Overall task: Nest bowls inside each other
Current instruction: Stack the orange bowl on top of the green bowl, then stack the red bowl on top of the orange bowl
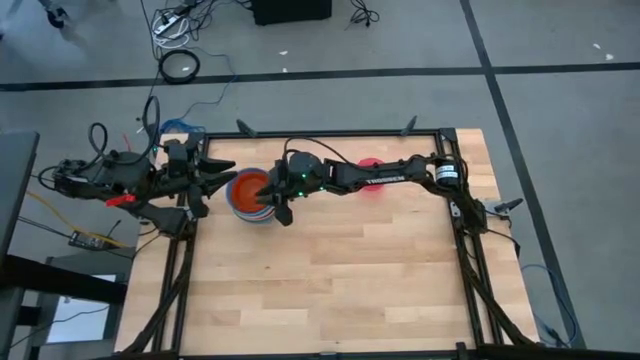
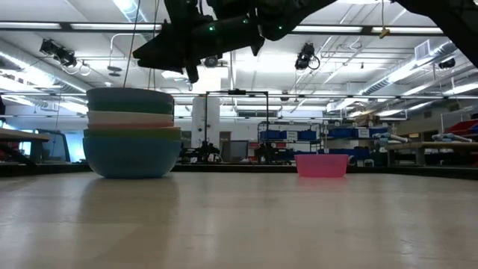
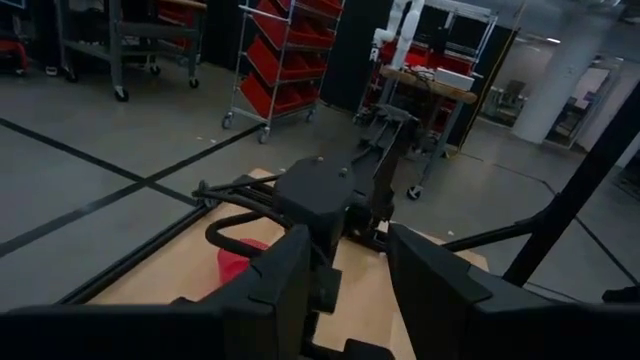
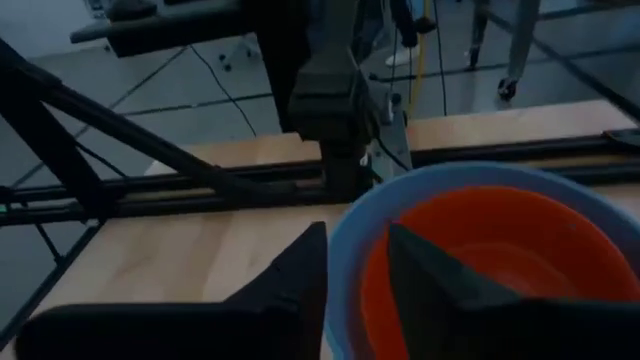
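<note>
Orange fills the space just past your right end effector [image 4: 355, 270]: its two dark fingers [image 4: 430, 275] stand a little apart, hovering above the stack of bowls [image 1: 250, 193], with the light blue wall around the orange bowl [image 4: 500, 250] that sits innermost. The fingers do not touch the rim; nothing is clamped between them.

Seen level across the desk [image 1: 340, 270], that same end effector [image 2: 196, 46] hangs above the stack [image 2: 133, 133], where you can make out layers of teal on top, then white, then grey-green, then a broad blue bowl at the base, resting on the wood.

Farther back along your right arm, a pink bowl [image 1: 371, 170] sits by itself on the desk, partly hidden under the arm from above; in the low view it [image 2: 322, 164] stands upright, well apart from the stack.

On the far side of the stack from the right end effector, your left end effector [image 1: 208, 183] waits at the desk's edge, near the stack and pointing toward it, fingers [image 3: 280, 275] partly open with nothing between them. Its wrist view looks past the right arm and catches a patch of the pink bowl [image 3: 235, 262] beyond.
</note>
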Controlling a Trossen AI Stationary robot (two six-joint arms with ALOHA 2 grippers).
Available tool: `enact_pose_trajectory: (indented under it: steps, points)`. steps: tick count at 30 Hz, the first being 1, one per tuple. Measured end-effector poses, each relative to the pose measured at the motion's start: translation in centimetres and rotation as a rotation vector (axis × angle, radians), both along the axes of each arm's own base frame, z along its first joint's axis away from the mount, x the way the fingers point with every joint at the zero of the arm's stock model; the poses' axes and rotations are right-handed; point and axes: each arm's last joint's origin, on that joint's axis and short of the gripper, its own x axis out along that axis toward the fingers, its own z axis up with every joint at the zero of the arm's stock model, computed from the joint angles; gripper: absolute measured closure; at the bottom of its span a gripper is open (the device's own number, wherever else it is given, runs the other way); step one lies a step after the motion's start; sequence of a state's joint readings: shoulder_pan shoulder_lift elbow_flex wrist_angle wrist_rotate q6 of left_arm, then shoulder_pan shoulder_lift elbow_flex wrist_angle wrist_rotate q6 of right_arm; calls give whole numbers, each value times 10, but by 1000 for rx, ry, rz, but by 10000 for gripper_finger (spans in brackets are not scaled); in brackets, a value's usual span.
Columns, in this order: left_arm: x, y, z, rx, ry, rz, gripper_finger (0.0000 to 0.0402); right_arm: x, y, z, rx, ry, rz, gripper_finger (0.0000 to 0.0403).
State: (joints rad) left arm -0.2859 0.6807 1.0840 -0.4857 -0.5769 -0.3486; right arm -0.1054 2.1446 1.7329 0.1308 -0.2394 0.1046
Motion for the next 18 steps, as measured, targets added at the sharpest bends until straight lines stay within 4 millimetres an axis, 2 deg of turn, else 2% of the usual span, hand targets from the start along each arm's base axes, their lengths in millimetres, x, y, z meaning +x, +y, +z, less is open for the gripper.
enact_pose_trajectory:
  steps: [3,6,13,15,18]
  points:
    - [0,0,0,-3,-2,0,257,-7,1,6,-4,57,-6,294]
    - [0,0,0,-21,-7,-1,257,-23,2,19,-30,161,-31,293]
    - [0,0,-1,-24,7,-1,257,-81,6,37,-201,606,-225,296]
    - [0,0,-2,-24,9,-1,257,-100,6,35,-248,771,-278,296]
    - [0,0,-2,-23,12,-1,257,-123,-4,20,-253,1001,-344,296]
